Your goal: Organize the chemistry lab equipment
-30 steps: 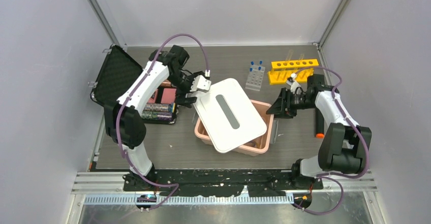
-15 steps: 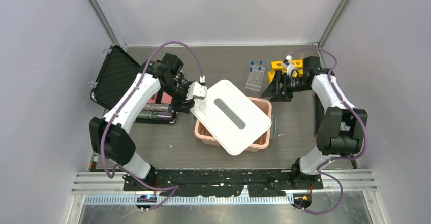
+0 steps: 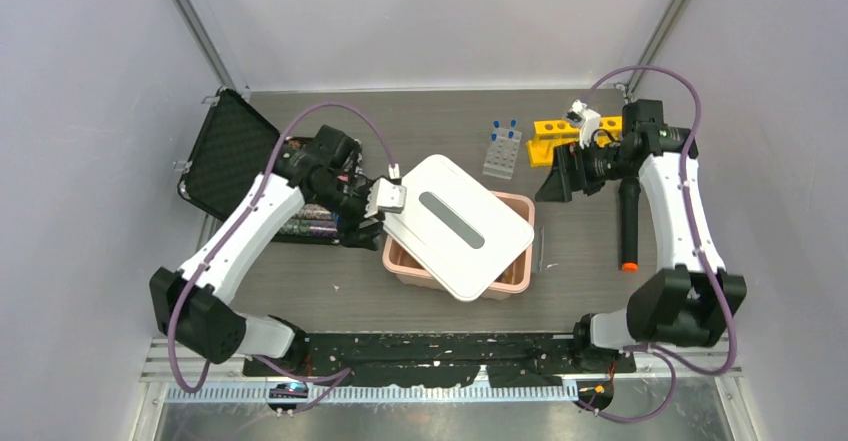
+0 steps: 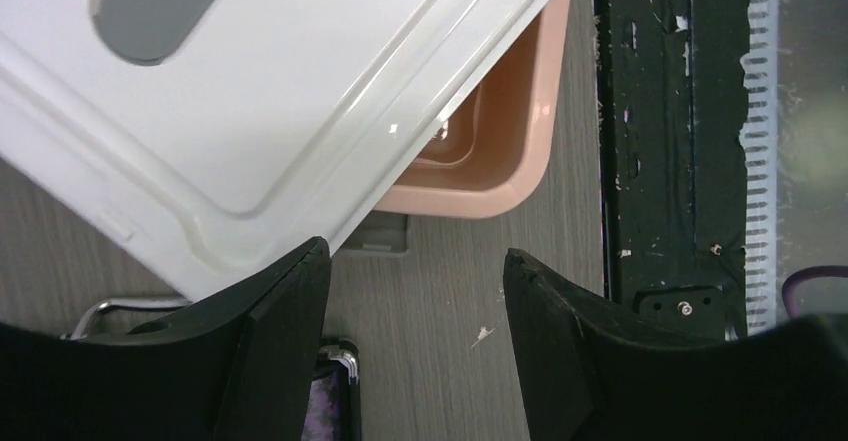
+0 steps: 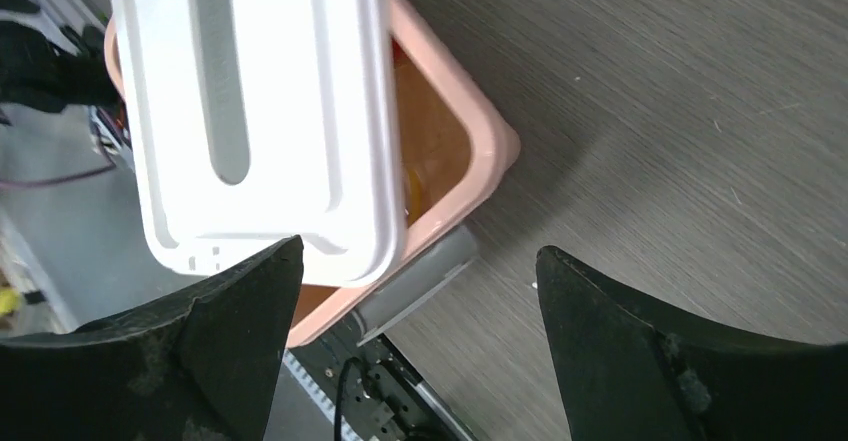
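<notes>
Black-fingered left gripper (image 4: 415,256): your two fingers are standing wide apart and gripping nothing. The left corner of the white lid (image 3: 458,223) is sitting right at one fingertip, and you cannot tell from the wrist view whether they are touching.
Right gripper (image 5: 420,251): it is hanging spread open and empty over bare table (image 3: 440,111), just beside the far-right corner of the pink tub (image 3: 512,283).
White lid: it is lying askew on the tub, turned so its corners are overhanging the rim. It is leaving strips of the tub uncovered on the right and along the near side.
Pink tub: it is sitting mid-table between your two arms. Something amber is showing inside in the right wrist view, too blurred to name.
Test tubes (image 3: 503,127): the blue-capped ones are standing upright in the clear tube tray (image 3: 502,157), beyond the tub toward the far edge.
Yellow tube rack (image 3: 556,129): it is sitting just right of the tray, with your right wrist covering part of it.
Black stick with an orange tip (image 3: 629,223): it is lying on the table below your right forearm, near the right edge.
Black case (image 3: 225,151): it is lying open at the far left, its lid tilting back, with your left arm reaching across its base.
</notes>
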